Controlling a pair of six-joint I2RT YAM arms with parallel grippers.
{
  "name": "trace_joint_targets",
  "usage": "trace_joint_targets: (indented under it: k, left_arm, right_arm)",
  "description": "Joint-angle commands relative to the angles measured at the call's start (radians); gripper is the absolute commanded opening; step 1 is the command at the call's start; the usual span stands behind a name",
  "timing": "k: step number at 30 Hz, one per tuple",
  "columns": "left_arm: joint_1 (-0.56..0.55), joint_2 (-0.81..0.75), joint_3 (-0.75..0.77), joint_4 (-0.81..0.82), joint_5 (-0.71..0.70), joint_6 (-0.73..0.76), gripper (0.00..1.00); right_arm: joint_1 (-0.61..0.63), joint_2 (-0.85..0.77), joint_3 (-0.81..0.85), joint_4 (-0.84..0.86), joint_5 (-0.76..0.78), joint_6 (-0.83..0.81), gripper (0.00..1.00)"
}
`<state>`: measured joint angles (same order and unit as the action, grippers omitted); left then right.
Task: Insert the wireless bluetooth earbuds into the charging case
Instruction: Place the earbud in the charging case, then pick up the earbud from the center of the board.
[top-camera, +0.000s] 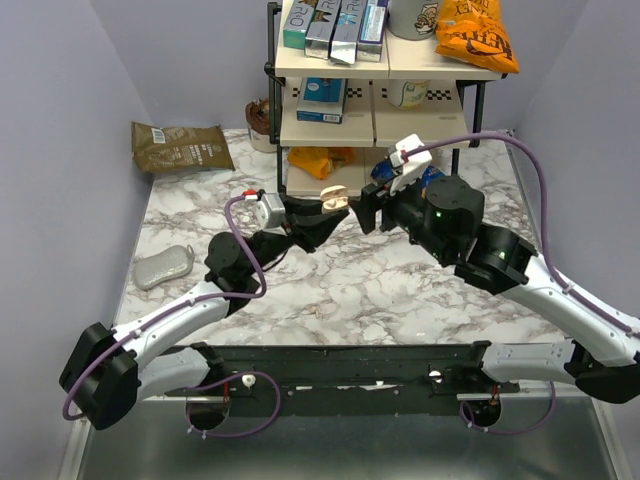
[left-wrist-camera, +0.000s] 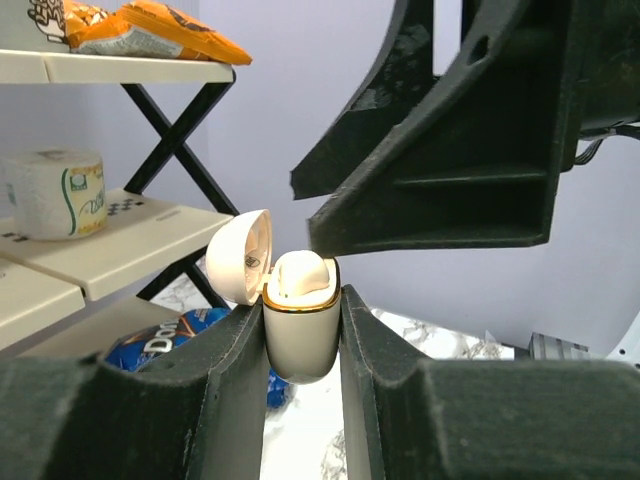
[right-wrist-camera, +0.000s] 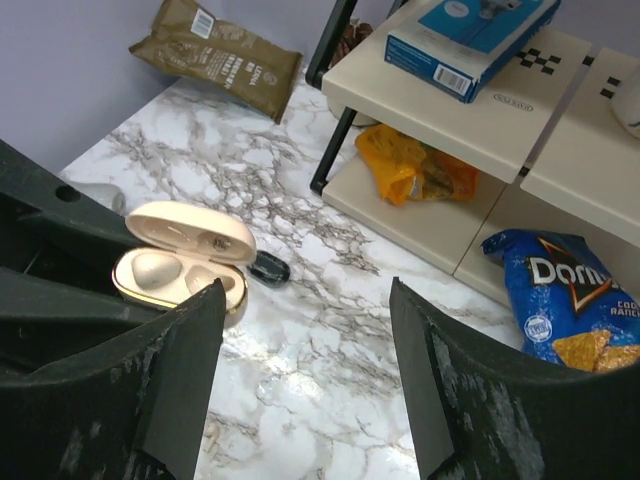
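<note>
We held the charging case (left-wrist-camera: 298, 352) upright in our left gripper (left-wrist-camera: 302, 328) over the middle of the counter (top-camera: 380, 290), lid back, so our wide, empty right gripper (right-wrist-camera: 307, 300) could reach its wells.

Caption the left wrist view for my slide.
Left gripper clamps the open charging case, cream earbud seated inside, right gripper close over it.

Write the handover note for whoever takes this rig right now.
Left gripper: shut on the case, lid open, raised above the table.
Right gripper: open, empty, just beside the case.
Done: one pale earbud sits in the case; second slot unclear.
Left: make sure the other earbud is in the case.
</note>
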<state>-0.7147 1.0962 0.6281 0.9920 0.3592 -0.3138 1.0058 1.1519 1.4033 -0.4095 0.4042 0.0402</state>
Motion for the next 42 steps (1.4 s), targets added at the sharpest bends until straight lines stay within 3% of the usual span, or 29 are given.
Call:
trace_joint_targets:
  k: [1, 6, 12, 19, 27, 42]
  left_arm:
    - [0.0, -0.086, -0.033, -0.093, -0.119, 0.051, 0.0]
    - [0.001, -0.246, -0.096, -0.243, -0.213, 0.133, 0.0]
    - [0.001, -0.518, -0.206, -0.409, -0.322, 0.154, 0.0]
    - [0.0, -0.677, -0.231, -0.553, -0.359, 0.157, 0.0]
    - [0.0, -0.739, -0.232, -0.593, -0.408, 0.145, 0.0]
    - [-0.002, -0.763, -0.22, -0.628, -0.448, 0.147, 0.0]
  right_arm:
    - [-0.006, -0.075, -0.142, 0.041, 0.006, 0.01, 0.75]
    - [-0.004, -0.066, -0.354, 0.049, -0.142, 0.122, 0.73]
    - [0.002, 0.05, -0.564, 0.213, -0.352, 0.214, 0.63]
    - [0.043, 0.317, -0.457, 0.206, -0.432, 0.26, 0.65]
    - [0.051, 0.46, -0.394, 0.183, -0.409, 0.484, 0.66]
    - [0.112, 0.667, -0.271, 0.048, -0.216, 0.63, 0.64]
